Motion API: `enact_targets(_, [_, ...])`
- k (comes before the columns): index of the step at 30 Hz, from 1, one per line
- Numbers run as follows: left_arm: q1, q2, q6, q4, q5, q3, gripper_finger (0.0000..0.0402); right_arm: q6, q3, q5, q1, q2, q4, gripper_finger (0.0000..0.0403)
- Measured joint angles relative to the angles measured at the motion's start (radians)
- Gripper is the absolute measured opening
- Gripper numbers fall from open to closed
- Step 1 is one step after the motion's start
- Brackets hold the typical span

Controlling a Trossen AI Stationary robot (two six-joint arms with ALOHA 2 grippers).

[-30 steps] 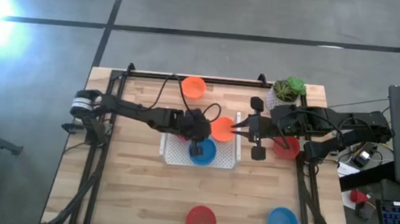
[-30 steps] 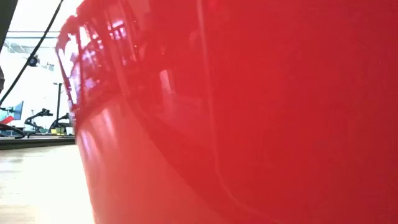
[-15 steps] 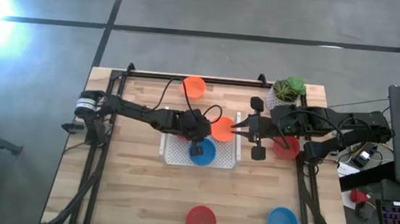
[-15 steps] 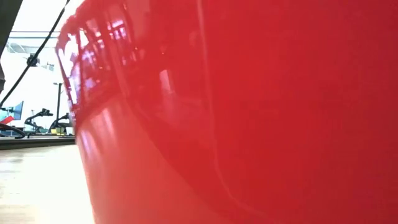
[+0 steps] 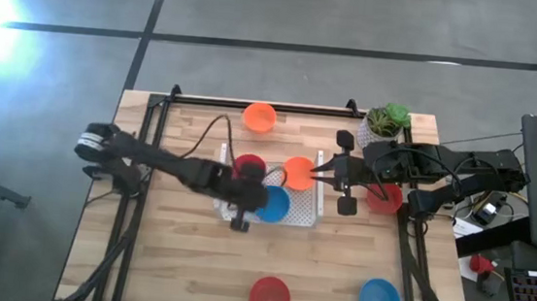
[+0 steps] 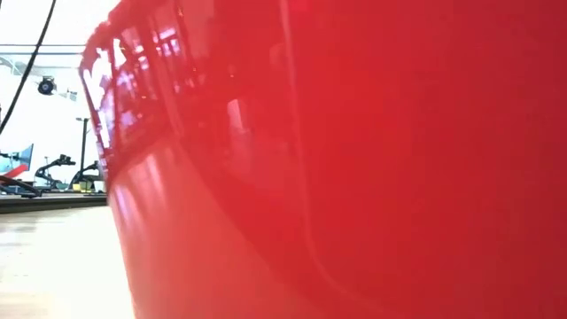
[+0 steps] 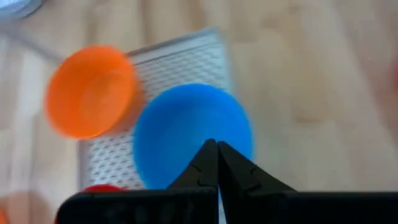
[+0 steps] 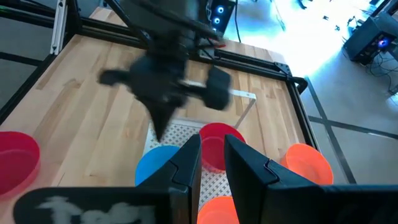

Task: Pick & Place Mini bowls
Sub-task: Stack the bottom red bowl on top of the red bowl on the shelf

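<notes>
A white perforated tray [image 5: 234, 209] lies mid-table. On it sit a blue mini bowl [image 5: 274, 204] and a red one [image 5: 248, 166]. My left gripper [image 5: 249, 210] is shut and holds nothing; in its wrist view the tips [image 7: 216, 149] hover over the blue bowl. My right gripper [image 5: 319, 174] is part open and empty, high above an orange bowl [image 5: 298, 173] on the tray's far right part. My right gripper hovers well above the orange bowl, coming roughly level from the table's right. In the right wrist view the orange rim [image 8: 216, 211] shows low between the fingers [image 8: 189, 158].
Loose bowls: orange [image 5: 260, 118] at the far edge, red [image 5: 384, 197] under my right arm, red [image 5: 270, 297] and blue [image 5: 379, 299] near the front edge. A potted plant [image 5: 386, 122] stands far right. A red bowl [image 6: 354, 159] fills the low view.
My left gripper, shut throughout, has drawn back from over the blue bowl toward the table's near left and risen a little, rolling as it went. The red bowl on the tray, covered by the arm before, now shows. The bowls have stayed in place.
</notes>
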Motion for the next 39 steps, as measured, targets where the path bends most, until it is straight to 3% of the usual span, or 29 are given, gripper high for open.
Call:
enact_targets(8, [-0.205,-0.021,0.044,-0.019,0.002,-0.002,0.0,0.012,0.0,-0.001,0.0,0.0,-0.006,0.0066])
enact_targets(12, [-0.267,-0.02,0.018,0.085,-0.014,-0.002,0.0,0.011,0.0,-0.001,0.0,0.0,-0.006,0.0066])
enact_targets(18, [-0.301,-0.018,-0.003,0.139,-0.018,-0.002,0.001,0.011,0.0,-0.001,0.0,0.0,-0.006,0.0066])
enact_targets(29, [-0.302,-0.018,-0.176,0.14,-0.02,-0.002,0.0092,0.0,0.0,-0.007,0.0,0.0,-0.018,0.0066])
enact_targets(39, [-0.325,0.031,-0.453,0.138,-0.01,-0.002,0.0094,-0.103,0.0,-0.27,0.001,0.0,-0.029,0.0066])
